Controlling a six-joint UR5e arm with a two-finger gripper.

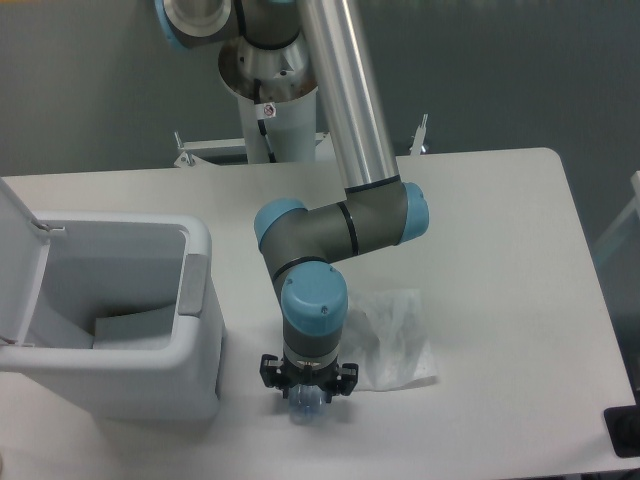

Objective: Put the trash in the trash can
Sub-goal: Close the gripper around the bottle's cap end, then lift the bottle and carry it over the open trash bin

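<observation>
My gripper (307, 398) points straight down near the table's front edge, right over the clear crushed bottle (303, 411). Only a small bluish bit of that bottle pokes out below the wrist. The black fingers show below the wrist, but I cannot make out whether they grip it. The crumpled white wrapper (393, 338) lies flat on the table just right of the gripper, partly under the arm. The white trash can (150, 385) stands at the left with its lid (20, 260) swung up, about a hand's width from the gripper.
The arm's elbow and forearm (340, 230) hang over the middle of the table. Inside the bin a pale flat piece (135, 328) lies on the bottom. A grey tab (192, 285) sits on the bin's right rim. A dark object (625, 430) shows at the right edge.
</observation>
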